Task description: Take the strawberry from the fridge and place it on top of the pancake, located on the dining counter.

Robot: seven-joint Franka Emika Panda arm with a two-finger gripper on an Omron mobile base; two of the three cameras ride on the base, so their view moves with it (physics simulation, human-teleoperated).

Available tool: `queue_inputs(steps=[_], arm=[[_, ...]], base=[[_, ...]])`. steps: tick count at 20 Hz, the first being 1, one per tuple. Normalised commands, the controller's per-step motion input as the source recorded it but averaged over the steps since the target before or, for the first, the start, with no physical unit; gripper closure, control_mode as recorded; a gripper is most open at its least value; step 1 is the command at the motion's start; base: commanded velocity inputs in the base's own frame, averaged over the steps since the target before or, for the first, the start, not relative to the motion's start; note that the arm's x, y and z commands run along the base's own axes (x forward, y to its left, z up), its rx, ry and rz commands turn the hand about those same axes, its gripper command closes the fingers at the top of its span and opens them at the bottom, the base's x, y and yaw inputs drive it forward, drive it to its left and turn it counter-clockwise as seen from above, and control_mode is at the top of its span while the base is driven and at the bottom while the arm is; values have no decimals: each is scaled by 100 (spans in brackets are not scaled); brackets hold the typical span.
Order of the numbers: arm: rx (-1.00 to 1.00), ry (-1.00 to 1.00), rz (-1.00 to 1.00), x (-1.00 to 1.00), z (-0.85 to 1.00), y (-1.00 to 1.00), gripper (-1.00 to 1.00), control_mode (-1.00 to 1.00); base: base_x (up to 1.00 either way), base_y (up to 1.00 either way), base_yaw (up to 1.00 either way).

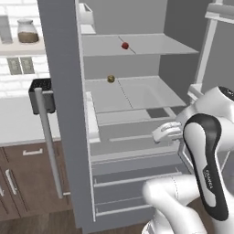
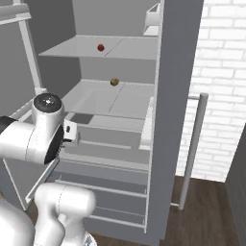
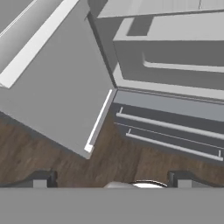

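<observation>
Fingers (image 3: pixel 39 179) spread and empty, the gripper (image 3: pixel 111 181) faces the fridge (image 1: pixel 64 114) drawers, well below the strawberry (image 1: pixel 124 45) on the upper shelf.

A brownish-olive ball (image 1: pixel 110 78) lies on a shelf; a black toaster (image 1: pixel 42 95) stands on the desk (image 1: pixel 18 119) beneath a jar (image 1: pixel 28 31)

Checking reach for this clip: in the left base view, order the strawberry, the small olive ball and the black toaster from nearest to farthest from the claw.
1. Olive ball, middle fridge shelf, up-left of the claw.
2. Strawberry, upper shelf, higher still.
3. Black toaster, on the worktop beyond the open left door, far left.
</observation>
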Motion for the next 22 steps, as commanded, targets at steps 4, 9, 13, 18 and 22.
queue_inputs(steps=[4, 9, 13, 18, 22], arm=[[0, 0, 0, 0, 0, 0, -100, 100], [0, 0, 0, 0, 0, 0, -100, 100], [0, 0, 0, 0, 0, 0, -100, 100], [0, 0, 0, 0, 0, 0, -100, 100], [0, 0, 0, 0, 0, 0, -100, 100]], base=[[67, 23, -11], [58, 37, -19], [55, 58, -14], [54, -10, 5], [17, -70, 21]])
